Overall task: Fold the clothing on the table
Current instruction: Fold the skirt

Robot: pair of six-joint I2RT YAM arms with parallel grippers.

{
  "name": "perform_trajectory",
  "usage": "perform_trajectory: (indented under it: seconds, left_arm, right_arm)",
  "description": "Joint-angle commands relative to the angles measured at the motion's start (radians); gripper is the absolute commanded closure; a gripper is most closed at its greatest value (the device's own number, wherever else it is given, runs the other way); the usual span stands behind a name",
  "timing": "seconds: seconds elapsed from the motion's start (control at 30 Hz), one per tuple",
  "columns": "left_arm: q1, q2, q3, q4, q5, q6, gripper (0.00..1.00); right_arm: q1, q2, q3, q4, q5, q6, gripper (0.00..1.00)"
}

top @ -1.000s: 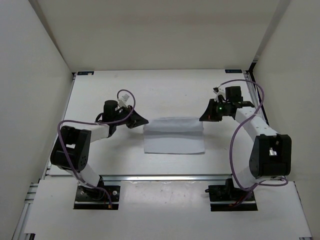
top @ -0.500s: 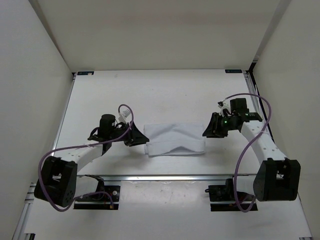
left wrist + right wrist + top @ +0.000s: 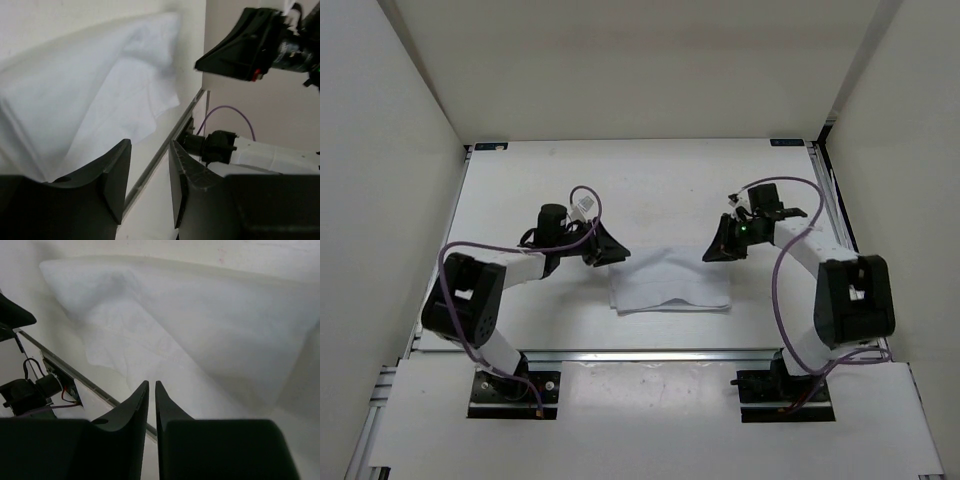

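Note:
The clothing (image 3: 670, 285) lies folded as a white rectangle in the middle of the table (image 3: 650, 190), its near edge rumpled. My left gripper (image 3: 610, 252) hovers at the cloth's far left corner, open, with nothing between its fingers (image 3: 112, 175). In the left wrist view the clothing (image 3: 90, 95) spreads out beyond that gripper (image 3: 149, 150). My right gripper (image 3: 712, 250) hovers over the far right corner. Its fingers (image 3: 135, 410) stand only a narrow slit apart, and this gripper (image 3: 152, 386) holds nothing. The clothing (image 3: 200, 325) lies flat below it.
A metal rail (image 3: 650, 353) runs along the table's near edge, with both arm bases on the near side of it. White walls (image 3: 410, 150) close in the left, right and far sides. The right gripper (image 3: 245, 45) shows in the left wrist view.
Both grippers let go of the cloth's far corners after carrying them toward the near edge. They have since moved back over the far corners. The right jaws have narrowed again.

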Motion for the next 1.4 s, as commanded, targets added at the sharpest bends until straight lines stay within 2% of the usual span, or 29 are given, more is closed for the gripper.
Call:
perform_trajectory:
  seconds: [0.0, 0.07, 0.13, 0.4, 0.67, 0.8, 0.9, 1.03, 1.13, 1.23, 1.37]
  left_arm:
    - [-0.008, 0.076, 0.066, 0.144, -0.014, -0.066, 0.55]
    - [0.004, 0.134, 0.080, 0.150, -0.048, -0.067, 0.57]
    - [0.021, 0.171, 0.098, 0.135, -0.065, -0.049, 0.58]
    - [0.032, 0.306, 0.231, -0.042, -0.180, 0.103, 0.60]
    - [0.073, 0.467, 0.457, -0.092, -0.223, 0.094, 0.60]
    - [0.090, 0.526, 0.581, -0.126, -0.188, 0.072, 0.63]
    - [0.113, 0.472, 0.572, -0.083, -0.110, 0.028, 0.60]
    - [0.107, 0.272, 0.439, -0.103, -0.106, 0.078, 0.56]
    - [0.081, 0.126, 0.313, -0.227, -0.186, 0.187, 0.57]
    - [0.020, 0.025, 0.236, -0.388, -0.336, 0.310, 0.57]
    - [-0.084, -0.046, 0.182, -0.528, -0.479, 0.406, 0.55]
  right_arm:
    - [0.058, 0.090, 0.086, 0.099, -0.023, 0.045, 0.86]
    - [0.067, 0.129, 0.103, 0.090, 0.012, 0.042, 0.85]
    - [0.066, 0.172, 0.105, 0.082, 0.009, 0.048, 0.81]
    - [0.005, 0.282, 0.142, 0.019, 0.073, 0.059, 0.80]
    - [-0.040, 0.489, 0.402, -0.088, 0.124, 0.024, 0.78]
    - [-0.071, 0.505, 0.490, -0.073, 0.072, 0.011, 0.70]
    - [-0.087, 0.401, 0.452, -0.007, 0.043, 0.010, 0.60]
    - [-0.080, 0.257, 0.361, -0.065, 0.155, -0.044, 0.53]
    - [-0.083, 0.161, 0.289, -0.147, 0.205, -0.085, 0.49]
    - [-0.090, 0.132, 0.213, -0.212, 0.235, -0.116, 0.47]
    - [-0.093, 0.072, 0.061, -0.185, 0.241, -0.098, 0.47]
